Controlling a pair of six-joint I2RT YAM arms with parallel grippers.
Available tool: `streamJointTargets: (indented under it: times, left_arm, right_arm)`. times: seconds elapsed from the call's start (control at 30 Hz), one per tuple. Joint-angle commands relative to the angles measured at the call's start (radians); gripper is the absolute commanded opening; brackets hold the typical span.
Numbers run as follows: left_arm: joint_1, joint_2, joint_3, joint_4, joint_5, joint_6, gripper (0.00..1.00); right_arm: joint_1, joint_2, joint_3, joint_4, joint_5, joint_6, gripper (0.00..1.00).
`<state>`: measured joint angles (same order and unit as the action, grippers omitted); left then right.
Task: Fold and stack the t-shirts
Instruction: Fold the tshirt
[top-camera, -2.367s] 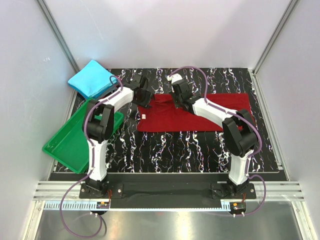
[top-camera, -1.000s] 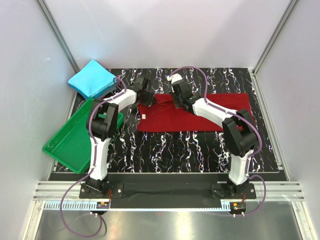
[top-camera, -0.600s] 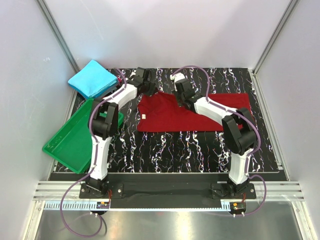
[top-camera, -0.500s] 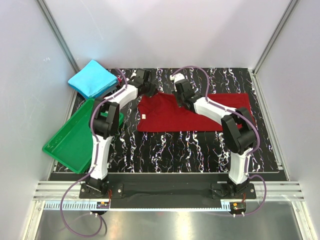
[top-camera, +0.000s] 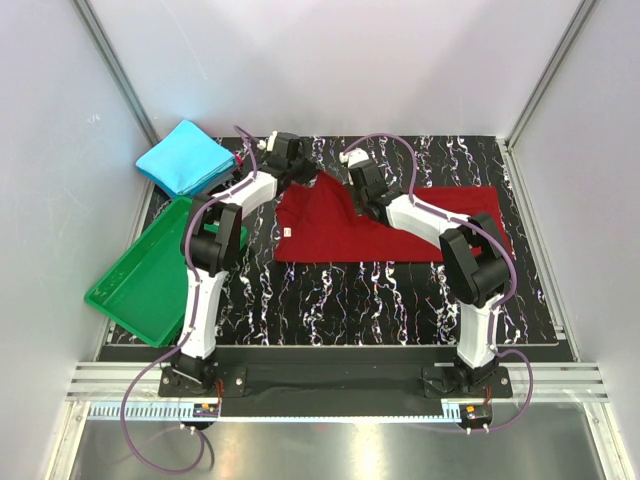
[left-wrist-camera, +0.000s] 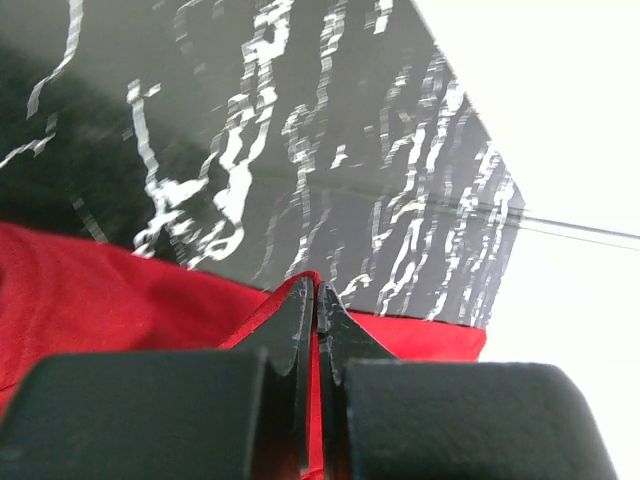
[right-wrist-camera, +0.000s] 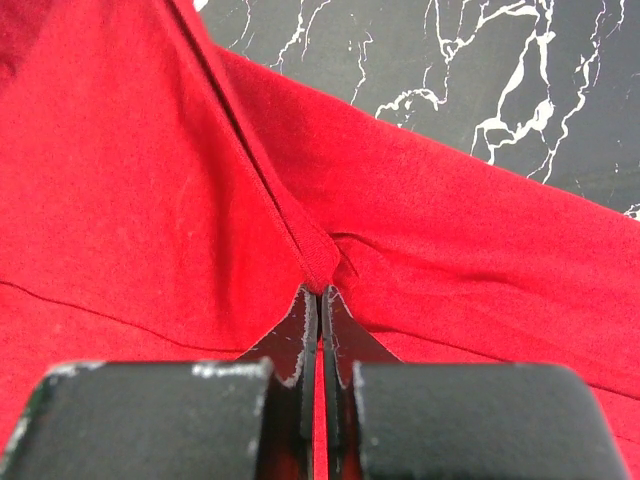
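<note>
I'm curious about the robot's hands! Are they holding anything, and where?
Both are pinching the dark red t-shirt: the left gripper near its far left corner, the right gripper a raised fold along its far edge.

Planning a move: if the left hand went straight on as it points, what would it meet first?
Past the red shirt it pinches, the left hand would probably meet the marbled mat first; depth is unclear.

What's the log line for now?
left pincer: shut on red shirt | right pincer: shut on red shirt | blue shirt: folded, far left | stack: not done
</note>
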<state>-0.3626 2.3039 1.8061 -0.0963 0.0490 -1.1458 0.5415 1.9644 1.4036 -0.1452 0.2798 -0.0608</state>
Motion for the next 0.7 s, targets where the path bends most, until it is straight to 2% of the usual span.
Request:
streamJointTargets:
  times: [0.0, 0.17, 0.33, 0.5, 0.53, 0.67]
  left_arm:
    - [0.008, 0.000, 0.021, 0.142, 0.002, 0.052, 0.00]
    - [0.010, 0.011, 0.012, 0.135, 0.029, 0.060, 0.00]
    - [0.011, -0.055, -0.076, 0.124, 0.026, 0.119, 0.00]
    - [0.014, -0.145, -0.129, 0.020, 0.022, 0.188, 0.00]
    - [0.016, -0.161, -0.134, -0.046, -0.009, 0.198, 0.00]
    - [0.016, -0.268, -0.253, -0.063, -0.096, 0.218, 0.00]
  right_arm:
    - [0.002, 0.001, 0.008, 0.036, 0.036, 0.013, 0.00]
    - [0.000, -0.009, -0.005, 0.036, 0.022, 0.021, 0.00]
    - [0.000, -0.059, -0.040, 0.032, -0.011, 0.024, 0.00]
    - [0.002, -0.108, -0.074, 0.003, -0.066, 0.016, 0.01]
    - [0.002, -0.116, -0.080, -0.004, -0.070, 0.012, 0.01]
    - [0.002, -0.186, -0.140, -0.013, -0.044, -0.004, 0.02]
